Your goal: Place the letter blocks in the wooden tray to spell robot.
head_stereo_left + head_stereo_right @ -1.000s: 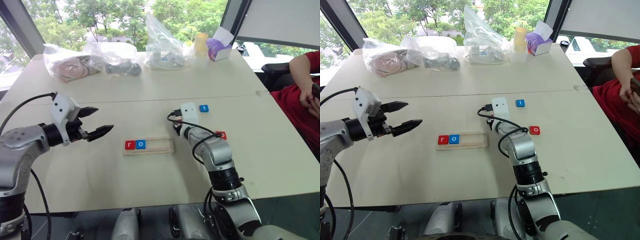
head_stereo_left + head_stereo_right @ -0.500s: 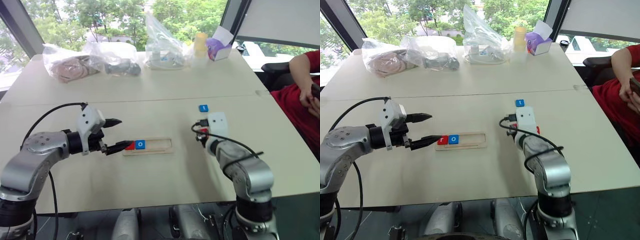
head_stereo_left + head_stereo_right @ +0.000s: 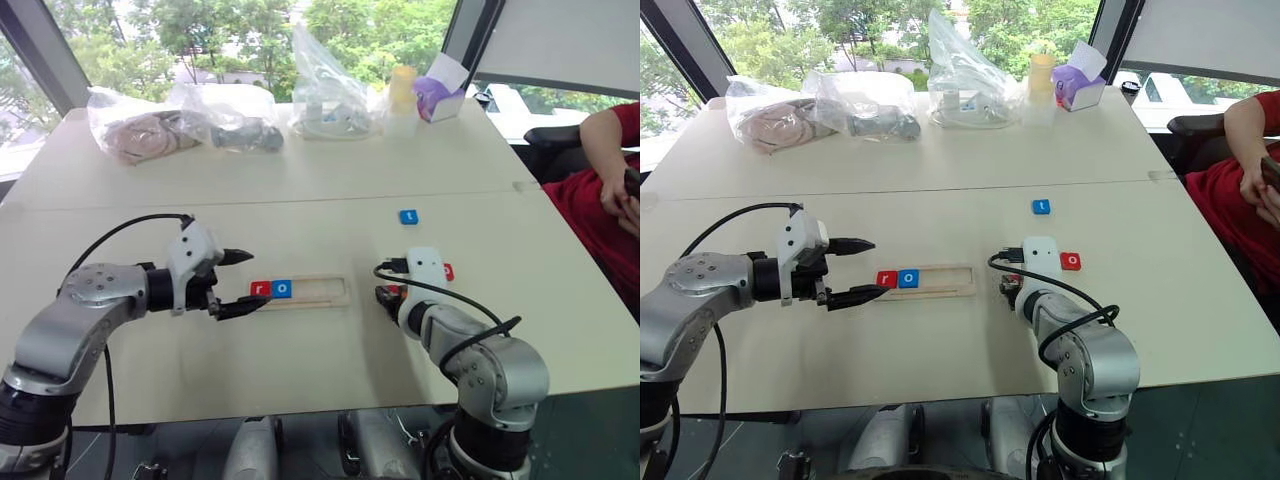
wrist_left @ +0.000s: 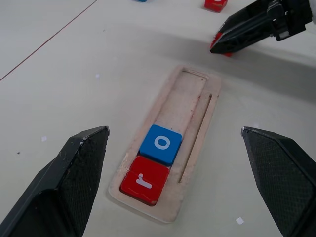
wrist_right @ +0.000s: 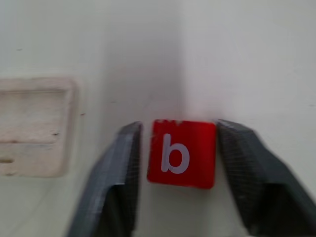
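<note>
The wooden tray point(image 3: 940, 281) is seen lying on the white table point(image 3: 940, 340), with a red r block point(image 3: 886, 279) and a blue o block point(image 3: 908, 278) seated side by side at its left end. The left gripper point(image 3: 868, 270) is held level just left of the tray, fingers spread wide. The right gripper point(image 3: 1011, 289) is angled down just right of the tray; its fingers are hidden. A red o block point(image 3: 1070, 261) is seen beside the right wrist, a blue t block point(image 3: 1041, 207) further back. Plastic bags point(image 3: 820, 108) are lined along the far edge. A person's red sleeve point(image 3: 1245, 195) is seen at the right.
</note>
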